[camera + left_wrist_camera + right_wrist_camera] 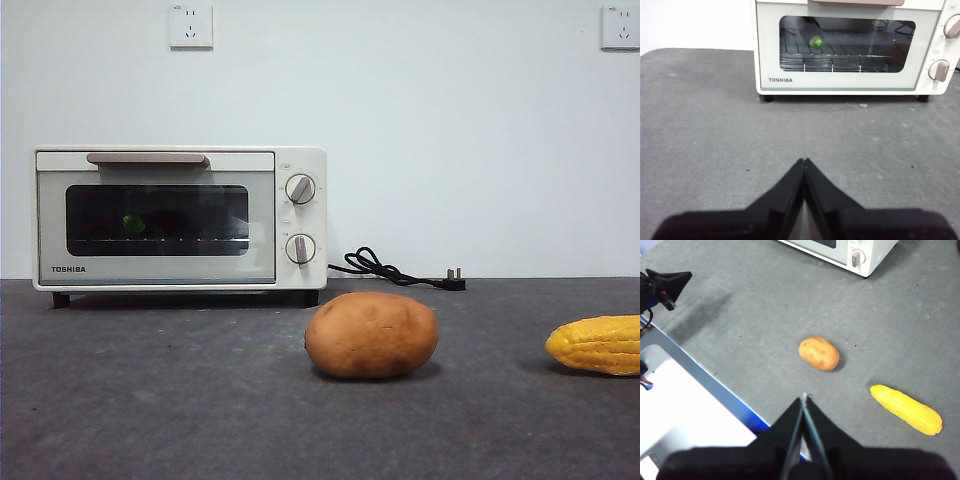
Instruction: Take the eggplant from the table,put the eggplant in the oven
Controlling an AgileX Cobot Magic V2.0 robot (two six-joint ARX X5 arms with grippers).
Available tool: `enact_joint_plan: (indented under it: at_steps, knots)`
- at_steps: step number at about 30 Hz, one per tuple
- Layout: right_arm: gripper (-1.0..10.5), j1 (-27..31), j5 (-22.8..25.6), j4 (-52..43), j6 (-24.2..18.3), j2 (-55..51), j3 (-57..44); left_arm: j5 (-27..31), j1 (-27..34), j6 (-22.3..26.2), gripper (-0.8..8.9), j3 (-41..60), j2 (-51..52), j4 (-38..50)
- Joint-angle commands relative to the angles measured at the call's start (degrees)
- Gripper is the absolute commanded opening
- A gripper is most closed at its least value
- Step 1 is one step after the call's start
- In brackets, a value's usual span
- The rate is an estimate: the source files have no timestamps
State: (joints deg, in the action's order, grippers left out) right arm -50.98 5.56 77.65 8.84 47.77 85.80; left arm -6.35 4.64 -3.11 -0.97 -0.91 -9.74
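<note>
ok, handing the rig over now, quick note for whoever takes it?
Left gripper: shut, empty, above the table facing the oven.
Right gripper: shut, empty, above the potato and corn.
Eggplant: on the rack inside the oven, green cap showing through the glass. Door closed.
Done: eggplant is in the oven.
Left: nothing visible.

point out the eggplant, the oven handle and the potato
eggplant (815, 41): left wrist view, green stem cap behind the door glass
oven handle (147, 158): front view, middle of the bar
potato (371, 335): front view, middle of its body
</note>
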Motion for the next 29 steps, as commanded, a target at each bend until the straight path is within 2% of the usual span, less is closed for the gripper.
enact_joint_plan:
  at_steps: [1,9,12,14,18,23,26,29]
  knots:
    - [0.0,0.0,0.0,1.2,0.5,0.0,-0.6,0.0,-0.2,-0.5,-0.04,0.5,0.0,0.6]
    - [0.0,-0.1,0.0,1.2,0.5,0.0,-0.6,0.0,-0.2,-0.5,-0.04,0.5,0.0,0.6]
    - [0.0,1.6,1.8,1.2,0.2,-0.2,-0.6,0.0,-0.2,-0.5,-0.04,0.5,0.0,0.6]
    - [0.0,4.6,3.6,1.2,-3.4,-1.2,-0.6,0.0,-0.2,-0.5,-0.04,0.5,0.0,0.6]
    - [0.0,14.5,3.4,-0.3,-3.9,-3.7,-0.6,0.0,-0.2,-0.5,-0.04,0.5,0.0,0.6]
    - [0.0,30.6,3.5,-8.8,-4.0,-8.6,-0.6,0.0,-0.2,-0.5,-0.04,0.5,0.0,0.6]
    - [0.0,37.7,4.0,-13.0,-5.2,-11.5,-0.6,0.0,-0.2,-0.5,-0.04,0.5,0.0,0.6]
    - [0.0,42.3,4.3,-15.8,-7.1,-14.3,-0.6,0.0,-0.2,-0.5,-0.04,0.5,0.0,0.6]
